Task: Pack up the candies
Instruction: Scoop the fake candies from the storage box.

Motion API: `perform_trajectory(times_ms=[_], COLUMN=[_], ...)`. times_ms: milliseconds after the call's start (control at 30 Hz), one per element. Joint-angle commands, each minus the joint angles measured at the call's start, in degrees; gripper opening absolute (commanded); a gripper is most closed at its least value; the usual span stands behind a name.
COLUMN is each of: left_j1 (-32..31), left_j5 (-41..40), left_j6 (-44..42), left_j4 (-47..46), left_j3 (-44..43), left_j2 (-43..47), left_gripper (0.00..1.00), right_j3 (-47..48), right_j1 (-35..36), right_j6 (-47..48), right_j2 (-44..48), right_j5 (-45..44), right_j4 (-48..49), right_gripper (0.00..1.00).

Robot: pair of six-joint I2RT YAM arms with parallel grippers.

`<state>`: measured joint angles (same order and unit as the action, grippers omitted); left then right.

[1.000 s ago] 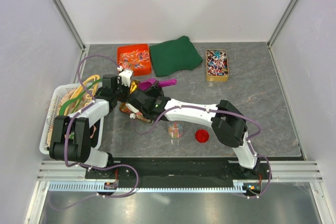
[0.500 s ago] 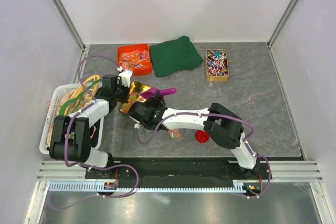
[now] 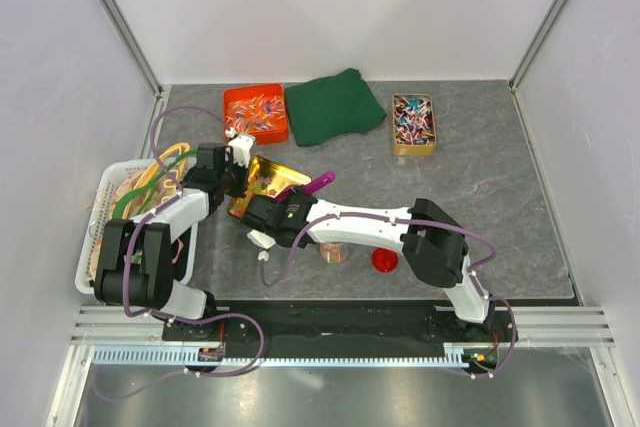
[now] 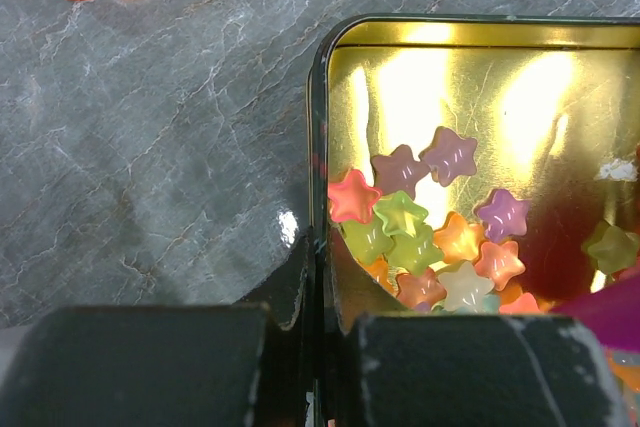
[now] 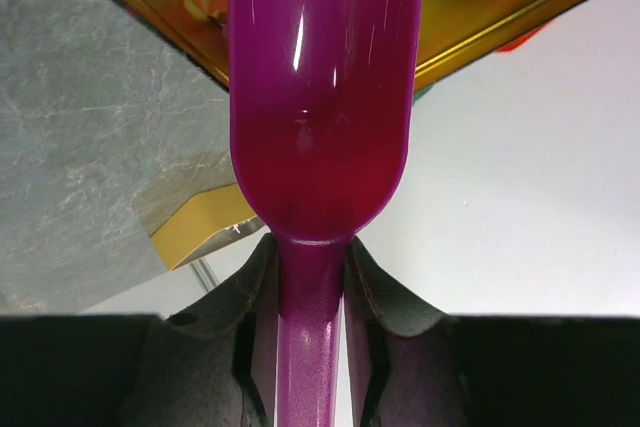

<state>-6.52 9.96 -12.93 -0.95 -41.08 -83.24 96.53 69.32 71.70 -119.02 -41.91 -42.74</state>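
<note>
The candies [image 4: 420,237] are small star-shaped pieces in pink, green, orange and purple, heaped in a gold tin [image 4: 440,77]. My left gripper [image 4: 320,262] is shut on the tin's left wall, holding the tin [image 3: 268,179] tilted. Clamped on the handle of a purple scoop [image 5: 320,97] is my right gripper [image 5: 312,282]. The scoop [image 3: 320,184] hangs over the right part of the tin, and the frames do not show whether it carries candies. A small clear jar [image 3: 335,250] stands partly under the right arm, with its red lid [image 3: 385,260] beside it.
At the back stand an orange tray [image 3: 255,112] of slim wrapped sweets, a folded green cloth [image 3: 335,105] and a box [image 3: 413,124] of twist-wrapped sweets. A white basket [image 3: 112,209] sits at the left edge under the left arm.
My right arm has lowered the purple scoop over the tin and brought it slightly nearer the arm bases. The left gripper and the tin have stayed put.
</note>
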Motion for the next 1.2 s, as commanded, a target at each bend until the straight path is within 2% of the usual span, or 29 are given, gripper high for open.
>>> perform_trajectory(times_ms=[0, 367, 500, 633, 867, 1167], left_j1=[0.3, 0.4, 0.4, 0.4, 0.5, 0.7], left_j5=[1.3, 0.6, -0.3, -1.1, -1.4, -1.3], left_j6=[0.0, 0.1, 0.0, 0.1, 0.1, 0.3], left_j4=[-5.0, -4.9, -4.9, -4.9, -4.7, -4.6], left_j3=[-2.5, -2.3, -2.3, -2.6, -2.7, -2.8], left_j2=[1.4, 2.7, 3.3, 3.3, 3.2, 3.3], left_gripper=[0.02, 0.02, 0.02, 0.02, 0.02, 0.02], right_j3=[4.9, 12.8, 20.4, 24.2, 25.5, 33.2], right_j1=[0.2, 0.6, 0.6, 1.7, 2.8, 2.7], right_j6=[-1.6, -6.3, -10.7, -13.5, -17.9, -25.9], right_j2=[-2.9, -10.5, -15.2, -17.0, -19.6, -25.2], right_j5=[4.9, 9.9, 12.3, 13.3, 14.7, 12.5], right_j4=[-11.9, -19.1, -22.8, -24.0, -24.1, -23.3], right_gripper=[0.0, 0.0, 0.0, 0.0, 0.0, 0.0])
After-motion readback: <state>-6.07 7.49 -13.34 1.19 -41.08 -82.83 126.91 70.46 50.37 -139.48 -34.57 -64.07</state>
